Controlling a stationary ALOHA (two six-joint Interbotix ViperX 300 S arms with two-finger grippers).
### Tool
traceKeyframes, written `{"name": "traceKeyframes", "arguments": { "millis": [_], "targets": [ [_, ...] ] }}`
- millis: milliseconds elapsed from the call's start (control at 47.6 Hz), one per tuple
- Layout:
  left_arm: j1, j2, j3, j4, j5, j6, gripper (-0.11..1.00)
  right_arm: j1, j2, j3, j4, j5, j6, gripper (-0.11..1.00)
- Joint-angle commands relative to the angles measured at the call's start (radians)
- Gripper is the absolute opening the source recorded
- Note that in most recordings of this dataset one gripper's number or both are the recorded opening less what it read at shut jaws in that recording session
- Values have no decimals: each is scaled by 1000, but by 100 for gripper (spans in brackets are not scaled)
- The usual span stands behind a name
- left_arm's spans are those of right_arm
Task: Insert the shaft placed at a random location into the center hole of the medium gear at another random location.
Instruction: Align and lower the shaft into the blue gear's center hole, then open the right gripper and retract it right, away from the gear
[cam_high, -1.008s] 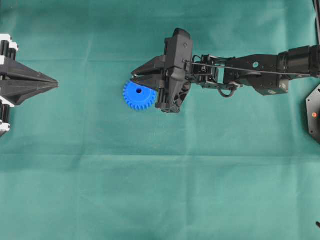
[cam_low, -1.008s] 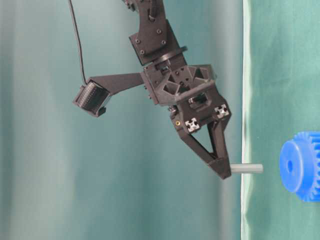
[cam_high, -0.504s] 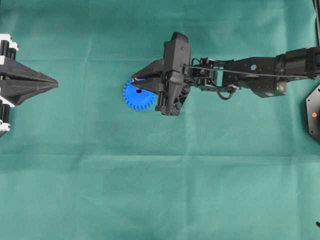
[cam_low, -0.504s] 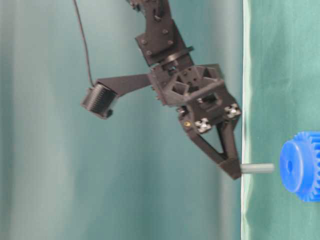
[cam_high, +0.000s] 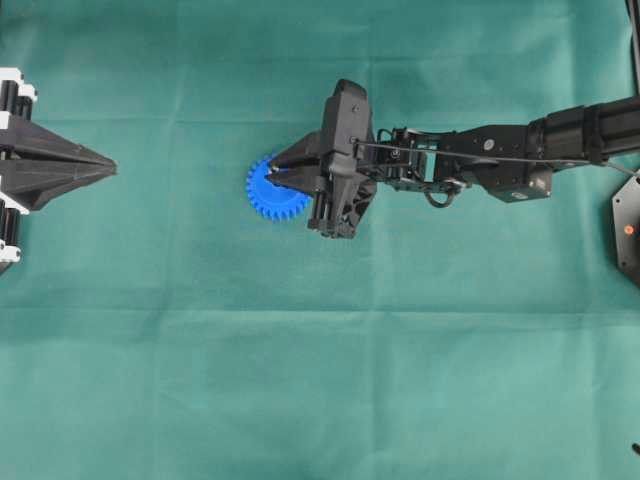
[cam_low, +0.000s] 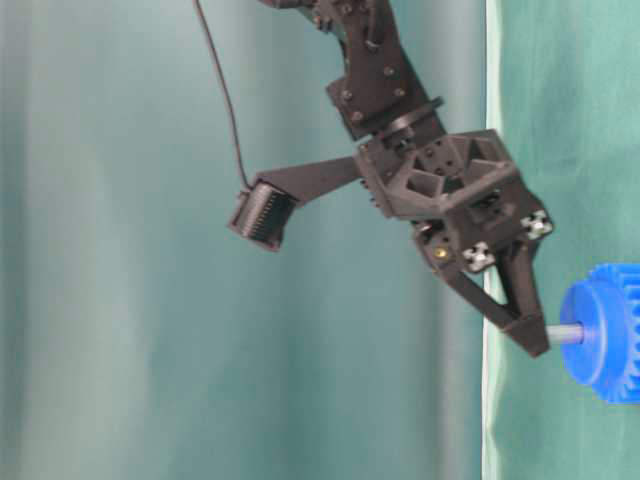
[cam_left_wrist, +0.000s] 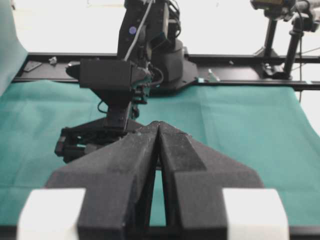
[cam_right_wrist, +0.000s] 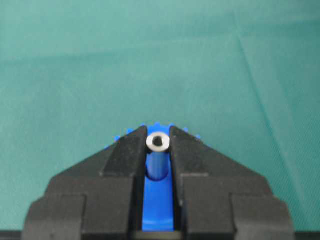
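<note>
The blue medium gear (cam_high: 262, 192) lies flat on the green cloth, partly under my right gripper (cam_high: 272, 172). The right gripper is shut on the silvery shaft (cam_right_wrist: 158, 142) and holds it upright over the gear's middle. In the table-level view the shaft (cam_low: 566, 335) reaches from the right gripper (cam_low: 538, 345) to the centre of the gear (cam_low: 608, 335), and its tip meets the gear's face. The center hole is hidden by the shaft and the fingers. The gear (cam_right_wrist: 158, 200) shows between the jaws. My left gripper (cam_high: 108, 167) is shut and empty at the far left; it also shows in the left wrist view (cam_left_wrist: 158, 125).
The right arm (cam_high: 480, 165) stretches in from the right edge. A black unit with a red light (cam_high: 628, 228) sits at the right edge. The left wrist view shows the right arm's base (cam_left_wrist: 150, 45) and a black rail (cam_left_wrist: 240, 82) beyond the cloth.
The right gripper has come down towards the gear with the shaft. The gap between shaft tip and gear has closed, and the tip now meets the gear's centre. The left arm has not moved.
</note>
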Motion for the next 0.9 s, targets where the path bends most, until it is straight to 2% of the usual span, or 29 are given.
{"name": "traceKeyframes", "arguments": {
  "millis": [0,777,819,882],
  "targets": [
    [2,6,-20,2,-9,0,0,0,-8,-11,6,-18,2,13],
    [2,6,-20,2,-6,0,0,0,21,-15,3,-15,3,14],
    [2,5,-20,2,-5,0,0,2,21,-15,3,-17,3,18],
    [2,6,-20,2,-5,0,0,3,15,-17,3,-18,3,34]
  ]
}}
